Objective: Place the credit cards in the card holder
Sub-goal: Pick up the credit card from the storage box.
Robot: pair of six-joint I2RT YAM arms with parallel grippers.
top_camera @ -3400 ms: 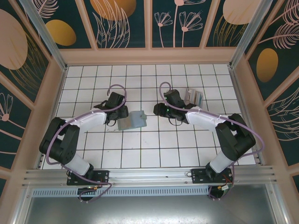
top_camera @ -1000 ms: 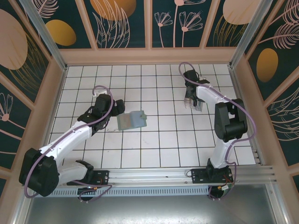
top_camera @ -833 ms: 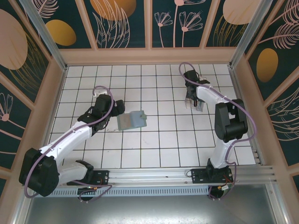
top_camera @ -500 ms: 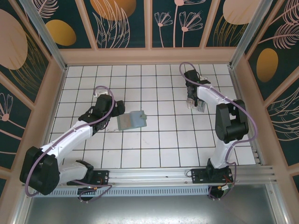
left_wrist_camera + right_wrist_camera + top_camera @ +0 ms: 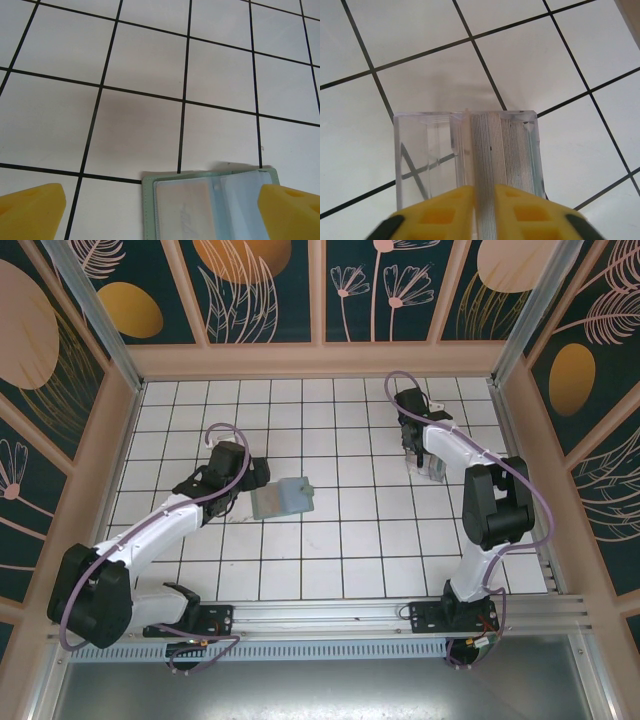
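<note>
on the left, the left gripper hangs just beside the card holder, a shade closer than a second ago, its jaws wider than before and empty. the card holder lies opened flat on the tiled table near the middle, its clear inner pockets facing up, and the wrist view shows its near corner between the spread yellow fingertips. on the right, the real change: the right gripper, poised over the clear plastic stand at the far right, has drawn its jaws from fairly wide to a thin slit, pinching the top edge of the credit cards stacked upright inside. whether it has one card or several i cannot tell. judging by this, the pick is just being made; nothing has reached the holder yet, and the lift and carry across are still to come.
</note>
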